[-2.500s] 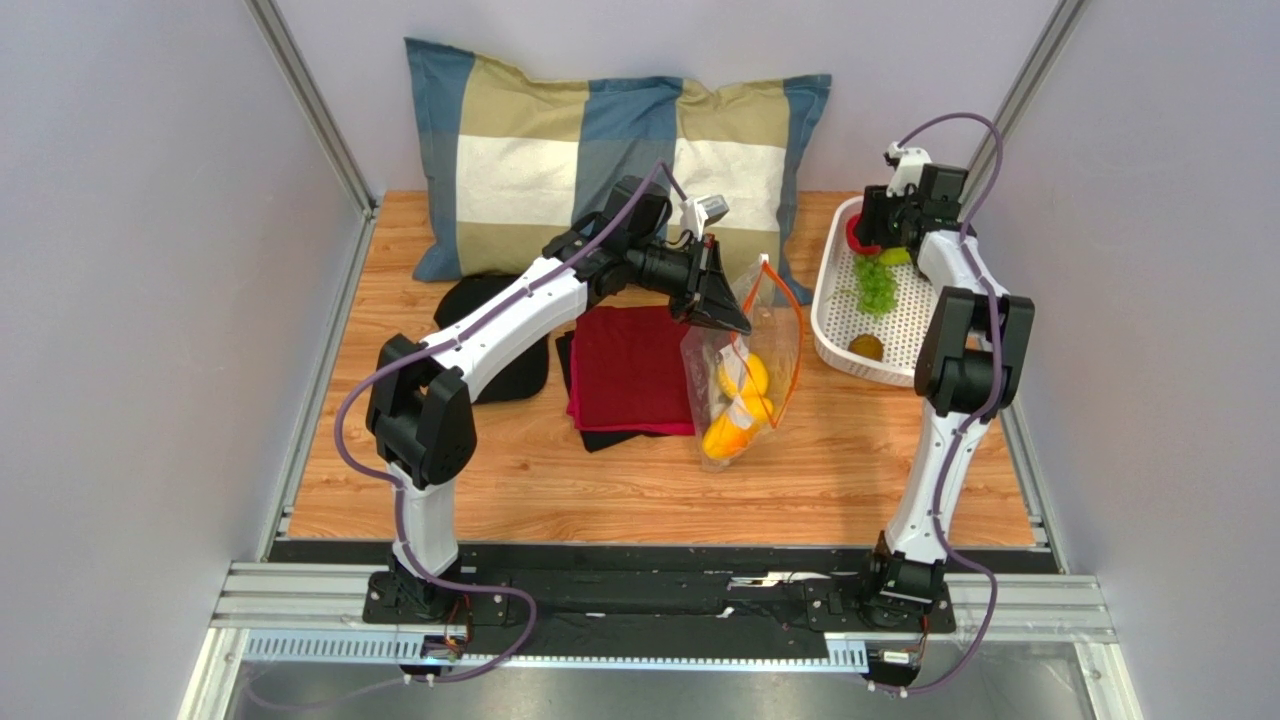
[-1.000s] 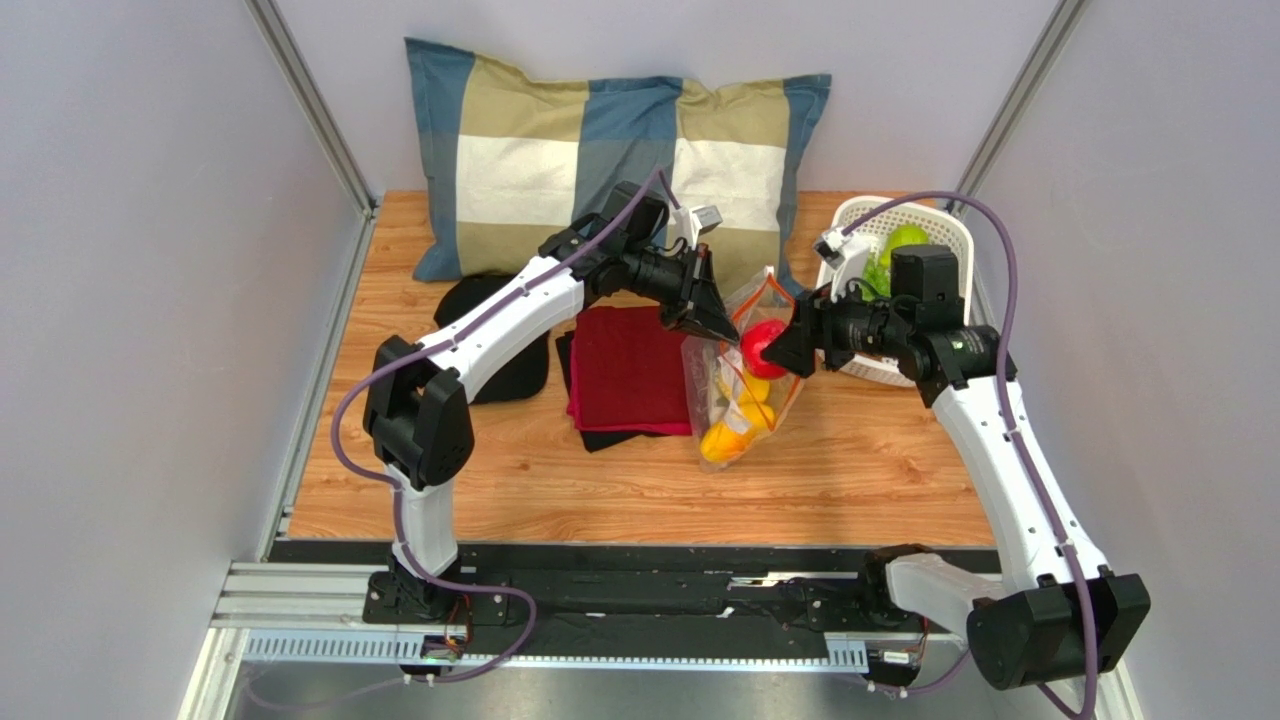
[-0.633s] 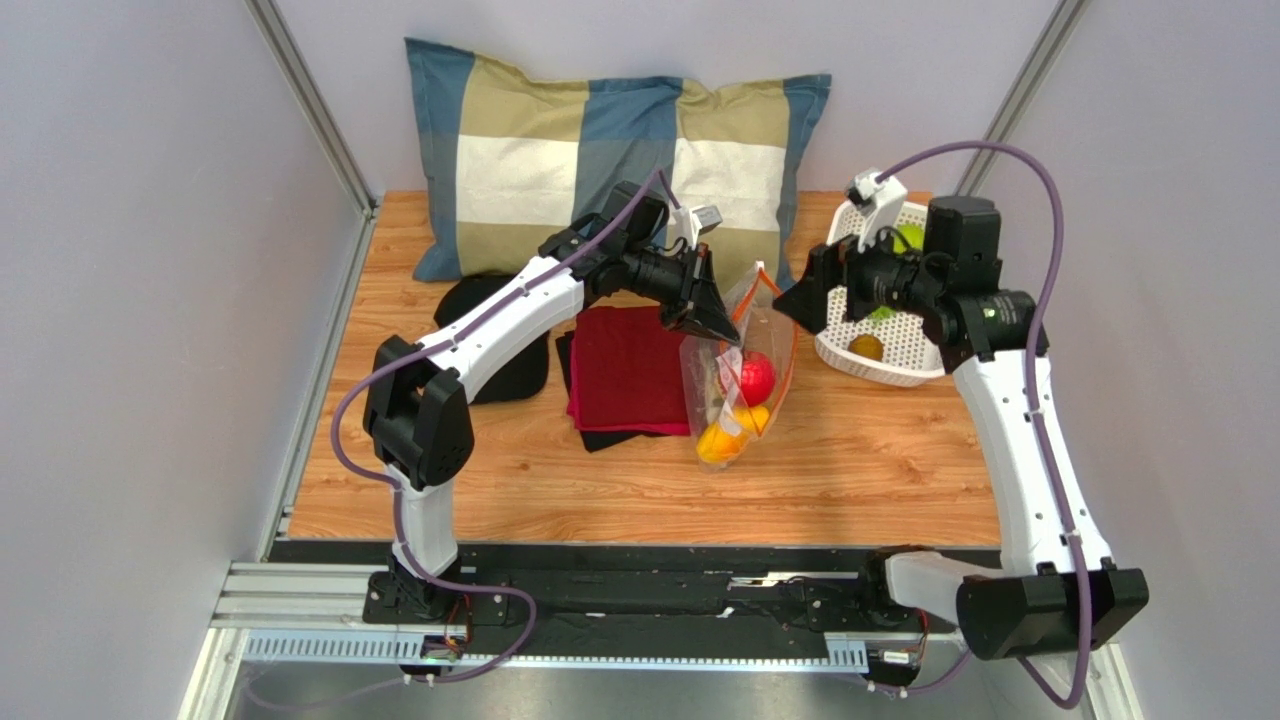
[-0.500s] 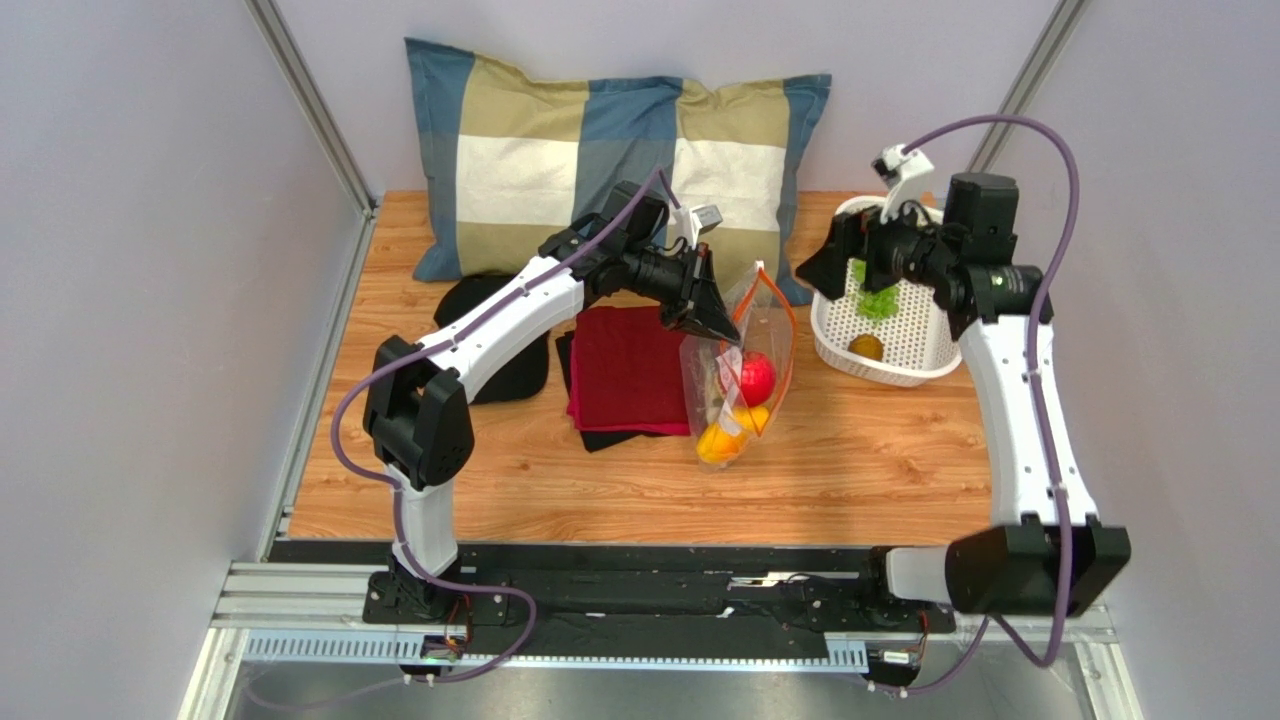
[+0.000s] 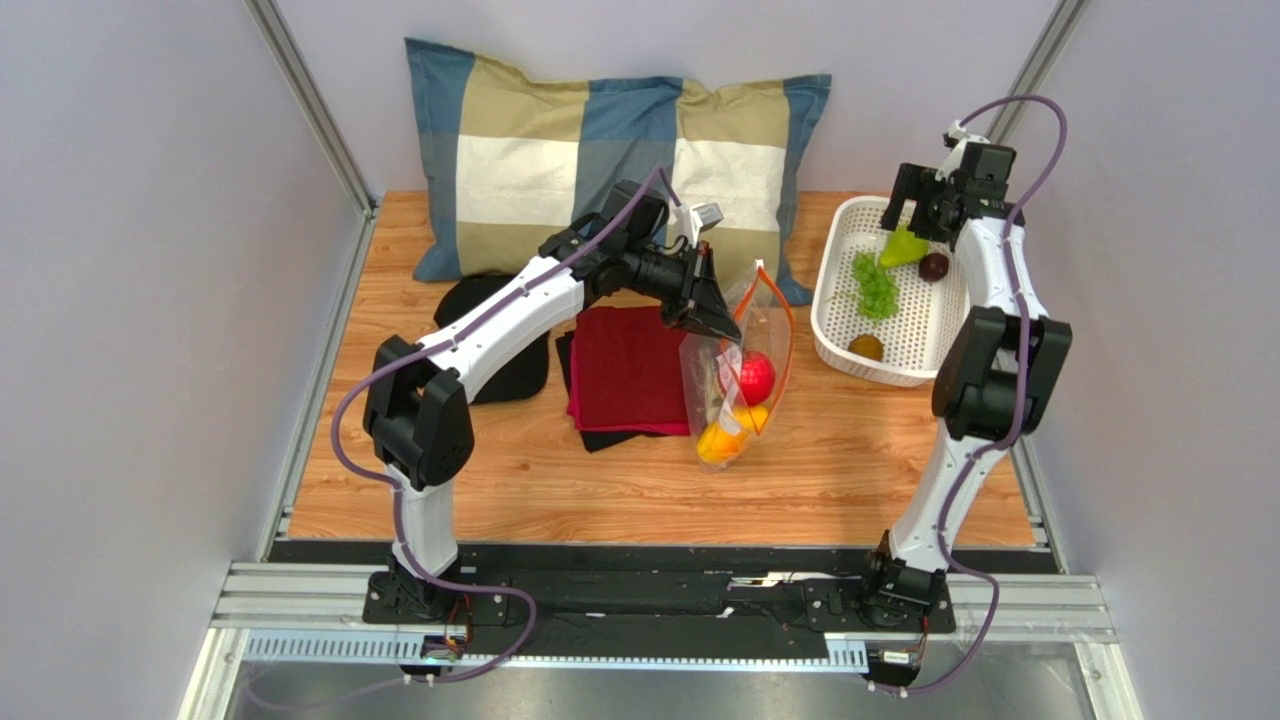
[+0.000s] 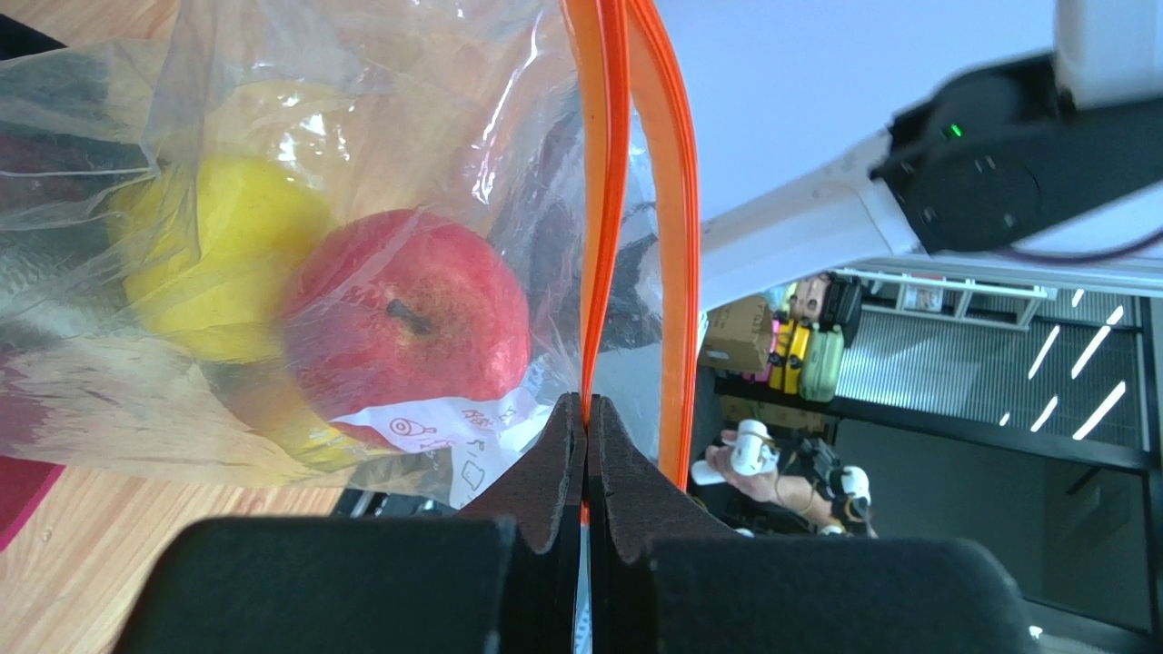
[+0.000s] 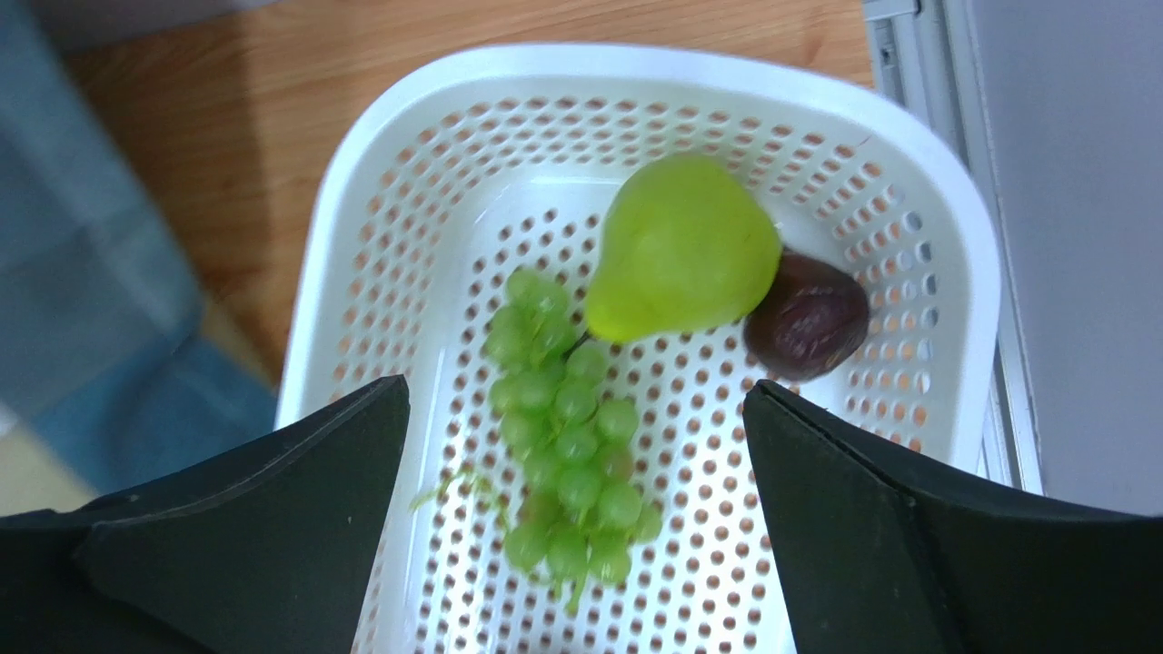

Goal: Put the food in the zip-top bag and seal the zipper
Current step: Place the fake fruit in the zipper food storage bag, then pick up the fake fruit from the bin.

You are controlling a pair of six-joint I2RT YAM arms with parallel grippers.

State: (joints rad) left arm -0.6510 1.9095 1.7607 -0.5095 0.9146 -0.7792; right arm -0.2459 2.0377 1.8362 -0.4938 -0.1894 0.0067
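My left gripper [image 5: 718, 320] is shut on the orange-red zipper [image 6: 601, 205] of the clear zip-top bag [image 5: 736, 383] and holds its mouth up. Inside the bag lie a red round fruit [image 5: 754, 377], also in the left wrist view [image 6: 406, 320], and yellow and orange pieces [image 5: 724, 435]. My right gripper [image 5: 935, 210] is open and empty above the white basket [image 5: 836, 333]. In the basket lie a green pear [image 7: 679, 248], a green grape bunch [image 7: 567, 423] and a dark round fruit [image 7: 807, 315].
A checked pillow [image 5: 601, 150] lies at the back. A dark red cloth [image 5: 631, 368] on black pads [image 5: 496, 338] lies left of the bag. A small brown fruit [image 5: 866, 347] sits at the basket's near end. Grey walls close both sides.
My right gripper carried the red fruit from the basket to the bag, let it go inside, then swung back over the basket, open. The left gripper held still.
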